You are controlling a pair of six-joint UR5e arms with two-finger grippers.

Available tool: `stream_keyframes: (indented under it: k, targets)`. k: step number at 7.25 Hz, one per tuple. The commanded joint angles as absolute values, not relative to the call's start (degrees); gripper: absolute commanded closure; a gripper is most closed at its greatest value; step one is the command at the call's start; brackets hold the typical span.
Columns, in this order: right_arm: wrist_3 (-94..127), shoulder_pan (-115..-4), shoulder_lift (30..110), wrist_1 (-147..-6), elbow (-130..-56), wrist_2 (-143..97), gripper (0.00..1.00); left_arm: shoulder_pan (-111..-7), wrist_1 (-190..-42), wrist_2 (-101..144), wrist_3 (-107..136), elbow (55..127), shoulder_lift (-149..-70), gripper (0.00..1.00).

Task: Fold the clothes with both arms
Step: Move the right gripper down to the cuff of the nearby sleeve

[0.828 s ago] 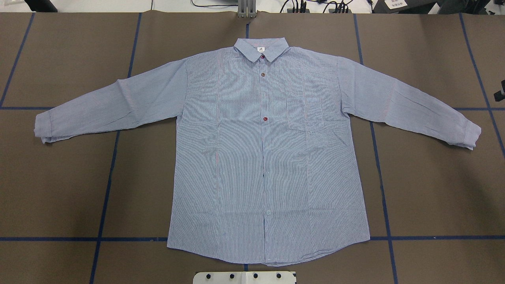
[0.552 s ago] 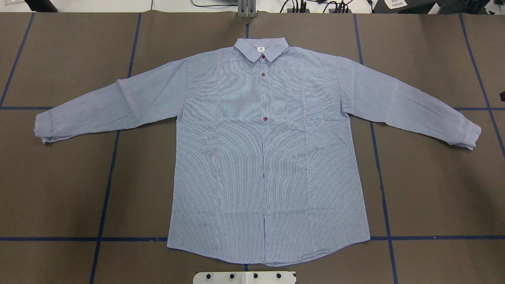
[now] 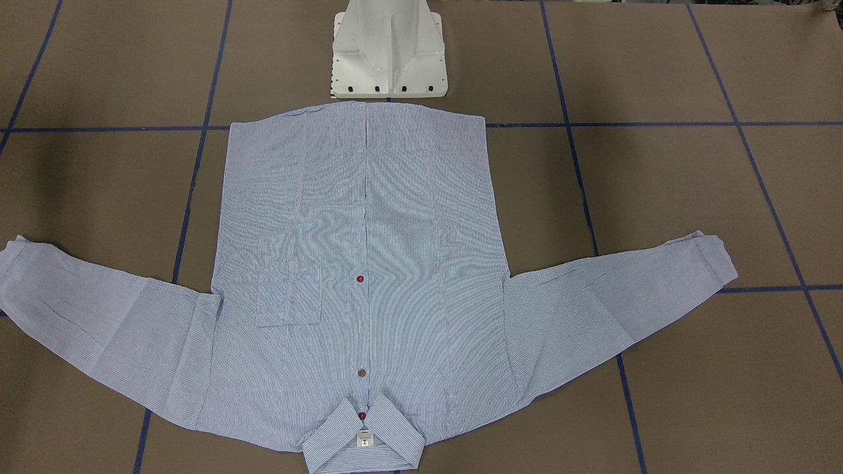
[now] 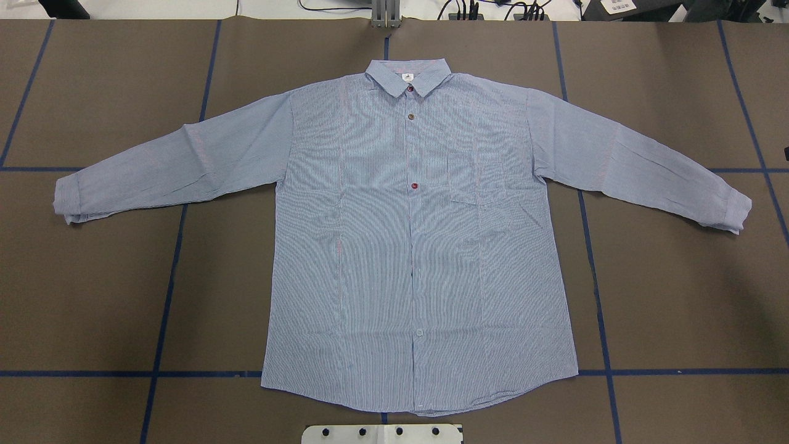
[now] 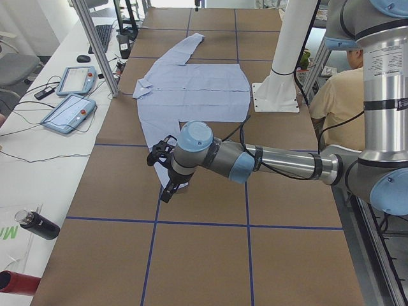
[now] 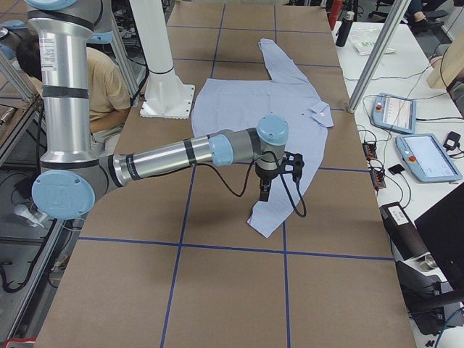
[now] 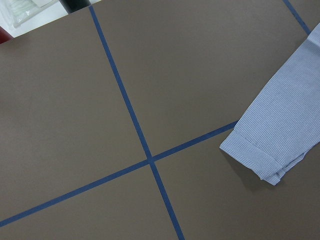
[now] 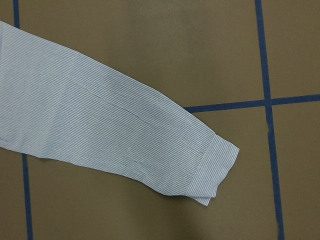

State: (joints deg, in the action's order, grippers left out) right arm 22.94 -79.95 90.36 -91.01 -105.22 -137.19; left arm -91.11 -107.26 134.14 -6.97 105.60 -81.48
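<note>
1. The shirt (image 4: 407,246) is lying flat on the table (image 4: 92,296), front up, with its sleeves spread wide.
2. The left gripper (image 5: 167,191) is hovering by one cuff (image 7: 260,155), the right gripper (image 6: 264,193) over the other cuff (image 8: 212,170). Open or clenched? I cannot tell.
3. Best play, I reckon: pinching both cuffs together, then folding the sleeves inward evenly.

Striped shirt (image 4: 419,246) flat, unfolded, buttons up
</note>
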Motion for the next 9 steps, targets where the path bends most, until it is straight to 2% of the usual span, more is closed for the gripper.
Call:
stream_keyframes:
  k: [1, 4, 6, 8, 9]
  targets:
    - [23.2, -77.7, 91.4, -84.0, -101.1, -137.3, 0.00, -91.0, -109.3, 134.1, -7.0, 107.6, -79.4, 0.01]
    - [23.3, -71.6, 91.0, -77.5, -94.6, -135.5, 0.00, -90.7, -110.4, 134.2, 1.1, 107.5, -79.9, 0.01]
    - [23.3, -71.6, 90.3, -75.4, -91.1, -131.9, 0.00, -90.5, -110.5, 134.2, 1.4, 107.6, -80.2, 0.01]
    - [23.7, -71.7, 88.6, -64.6, -80.7, -131.5, 0.04, -90.5, -111.2, 134.1, 1.4, 107.6, -80.2, 0.01]
    - [29.5, -71.8, 87.6, -63.6, -80.2, -131.7, 0.08, -90.4, -111.2, 134.2, 1.5, 107.6, -80.2, 0.01]
